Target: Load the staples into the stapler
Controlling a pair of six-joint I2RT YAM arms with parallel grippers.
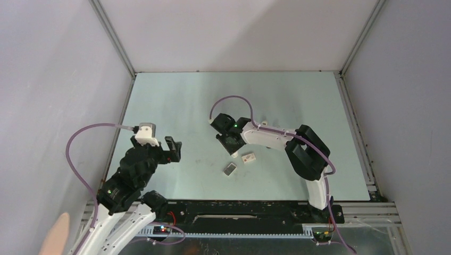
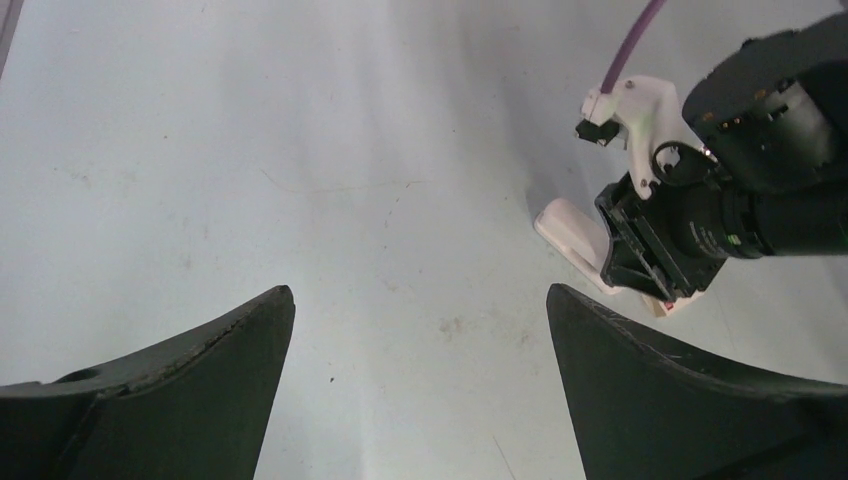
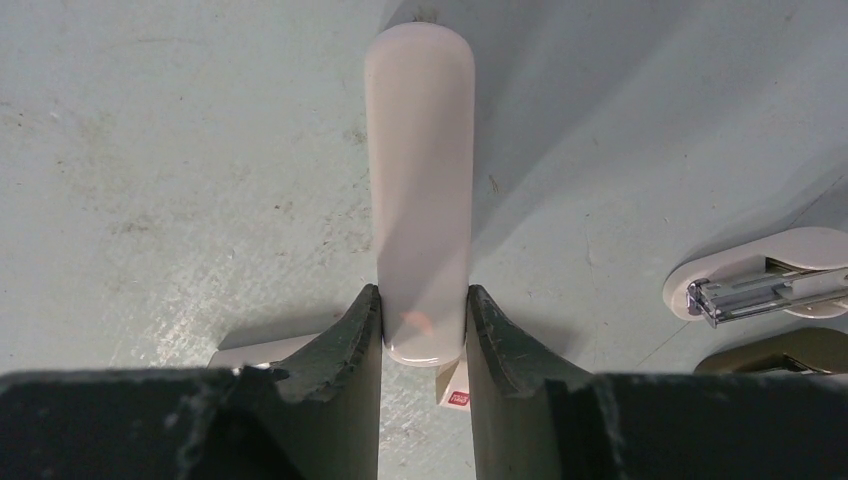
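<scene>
- The right pincer (image 3: 424, 292) is clamped on the stapler (image 3: 420, 150), at its whitish upper arm.
- The left pincer (image 2: 420, 290) is wide and empty above the surface (image 2: 300, 150).
- The staples (image 1: 230, 169), a grey block, lie on the surface near the stapler, not loaded.
- Judged step: opening the stapler. Next, fetching the staples demands fine alignment.

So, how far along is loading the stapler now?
Done: the metal channel is exposed, so the stapler seems opened. In hand: the right gripper is shut on the white cover. Left: the grey staples lie on the table, not loaded; the left gripper is open and empty.
</scene>
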